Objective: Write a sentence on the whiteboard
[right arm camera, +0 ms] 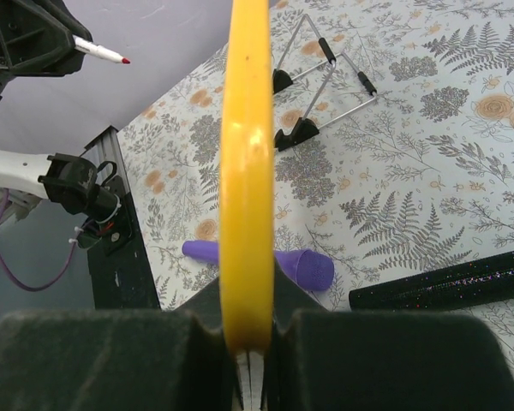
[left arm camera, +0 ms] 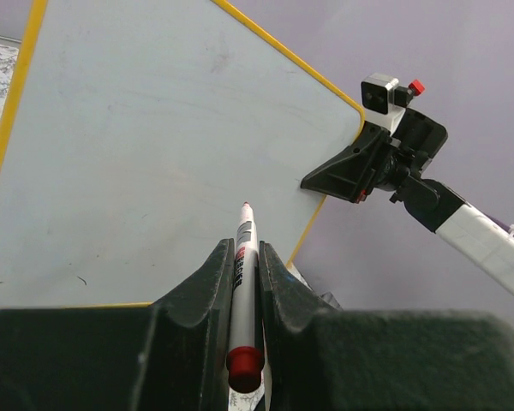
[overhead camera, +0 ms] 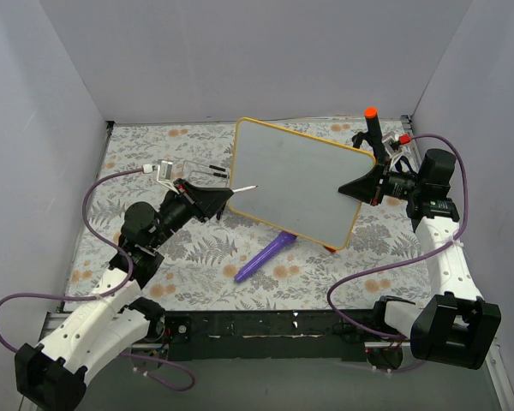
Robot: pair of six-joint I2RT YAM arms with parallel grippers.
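Note:
The whiteboard (overhead camera: 300, 184), white with a yellow frame, stands tilted up off the floral cloth. My right gripper (overhead camera: 361, 187) is shut on its right edge, and the yellow frame (right arm camera: 247, 171) runs between the jaws in the right wrist view. The board face (left arm camera: 154, 145) looks blank, and no red sentence shows on it. My left gripper (overhead camera: 225, 195) is shut on a white marker (left arm camera: 243, 257) with a red end. Its red tip (right arm camera: 122, 60) points at the board face and stands a short way off it.
A purple cone-shaped object (overhead camera: 264, 259) lies on the cloth below the board. A wire stand (right arm camera: 321, 94) with black feet lies at the back left. A black glittery stick (right arm camera: 445, 282) lies on the cloth. A black post with an orange top (overhead camera: 370, 116) stands at the back right.

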